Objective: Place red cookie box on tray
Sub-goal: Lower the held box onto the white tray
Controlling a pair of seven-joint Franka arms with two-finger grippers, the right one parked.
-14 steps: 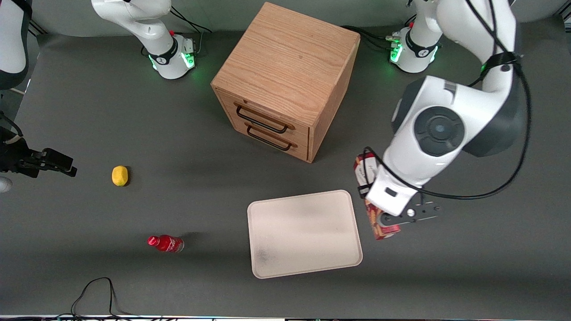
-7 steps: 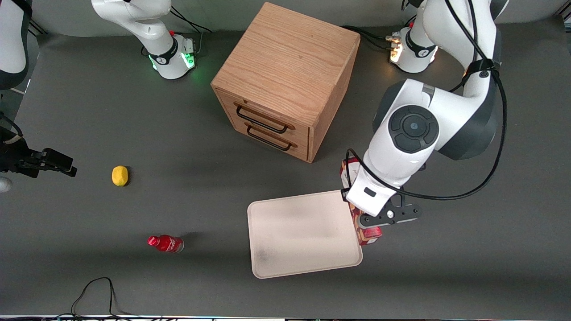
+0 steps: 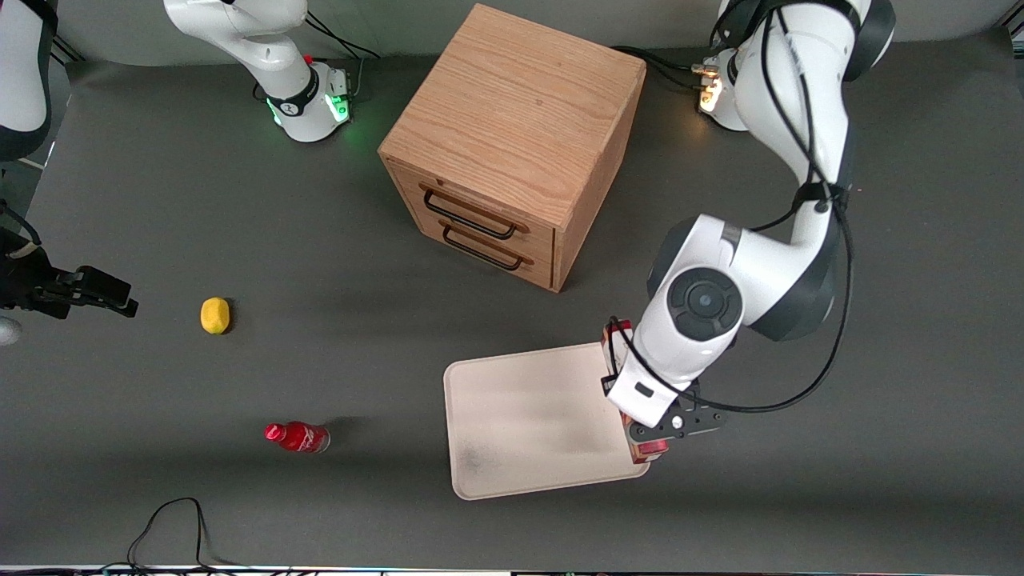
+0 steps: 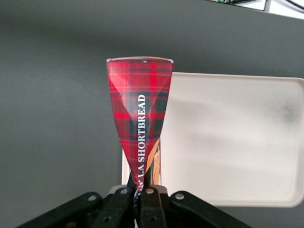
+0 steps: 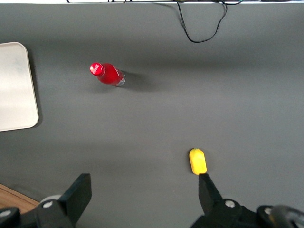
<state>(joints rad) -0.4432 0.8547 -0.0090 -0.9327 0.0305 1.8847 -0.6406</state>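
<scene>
Gripper (image 4: 140, 194) clamping the red cookie box (image 4: 140, 118) by its middle, fingers (image 4: 151, 202) pinched tight on the carton. Hanging over the tray's (image 3: 528, 472) edge toward the working arm's end of the table, box held above the rim, partly over the tray and partly over bare table (image 3: 840, 480). Tray lying flat below, holding nothing but a grey smudge (image 3: 472, 458). Spreading outward: dark grey table surface. Wooden drawer cabinet (image 3: 512, 136) standing farther from the front camera than the gripper, drawers shut. Red bottle (image 3: 298, 437) and yellow lemon (image 3: 214, 314) lying well apart, toward the parked arm's end.
</scene>
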